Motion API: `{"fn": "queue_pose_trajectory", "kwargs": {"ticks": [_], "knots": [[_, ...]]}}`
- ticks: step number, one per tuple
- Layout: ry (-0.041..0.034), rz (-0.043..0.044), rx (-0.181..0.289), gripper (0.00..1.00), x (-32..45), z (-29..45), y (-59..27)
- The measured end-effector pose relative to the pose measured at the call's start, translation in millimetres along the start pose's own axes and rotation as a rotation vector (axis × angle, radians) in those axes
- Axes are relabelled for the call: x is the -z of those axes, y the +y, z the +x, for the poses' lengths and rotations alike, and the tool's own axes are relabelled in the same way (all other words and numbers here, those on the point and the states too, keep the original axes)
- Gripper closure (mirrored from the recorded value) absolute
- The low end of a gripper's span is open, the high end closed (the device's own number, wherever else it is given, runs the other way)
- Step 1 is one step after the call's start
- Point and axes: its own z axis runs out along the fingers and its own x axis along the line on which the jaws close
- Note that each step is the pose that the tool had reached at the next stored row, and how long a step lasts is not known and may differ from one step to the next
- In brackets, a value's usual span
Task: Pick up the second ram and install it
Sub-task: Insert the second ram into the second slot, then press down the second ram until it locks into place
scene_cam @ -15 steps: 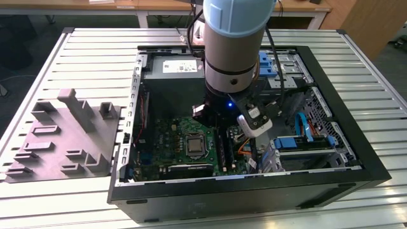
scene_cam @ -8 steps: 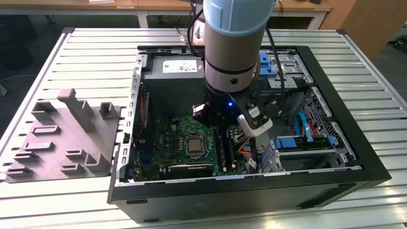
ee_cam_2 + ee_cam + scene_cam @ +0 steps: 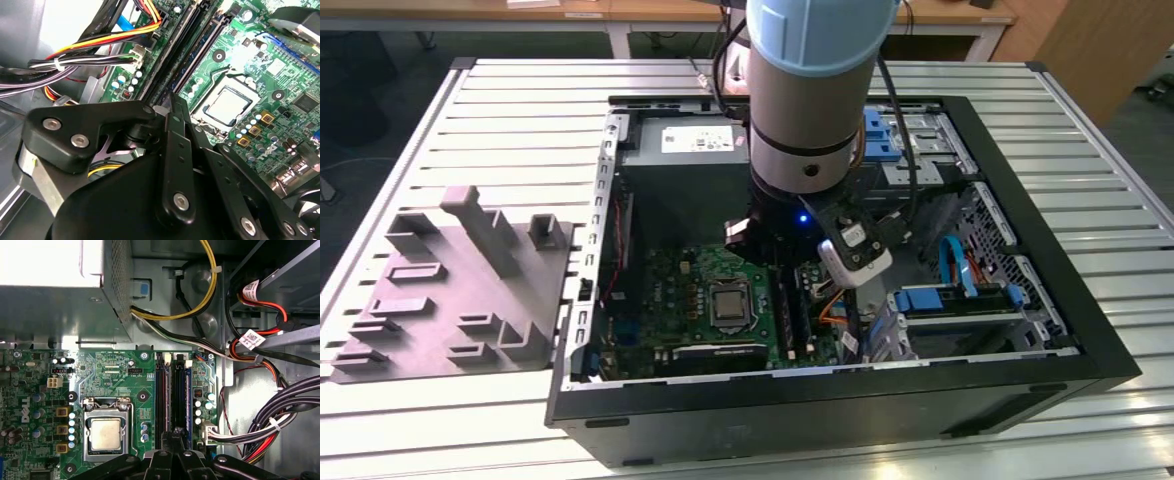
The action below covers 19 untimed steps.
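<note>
My gripper is down inside the open computer case, over the long black memory slots of the green motherboard. Its black fingers are drawn together along the line of the slots, about halfway down their length. There is nothing between the fingertips. In the exterior view the arm's wrist covers this spot.
The processor socket lies beside the slots. The grey power supply is at the case's far end. Bundled cables crowd the slots' other side. A grey fixture tray lies on the slatted table at the exterior view's left.
</note>
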Motion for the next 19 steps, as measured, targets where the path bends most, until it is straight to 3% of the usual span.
{"fn": "queue_pose_trajectory", "kwargs": {"ticks": [13,19], "knots": [[0.0,0.0001,0.0,0.9,0.0,0.0,0.1],[-0.0001,0.0001,-0.001,0.9,-1.0,0.2,6.7]]}}
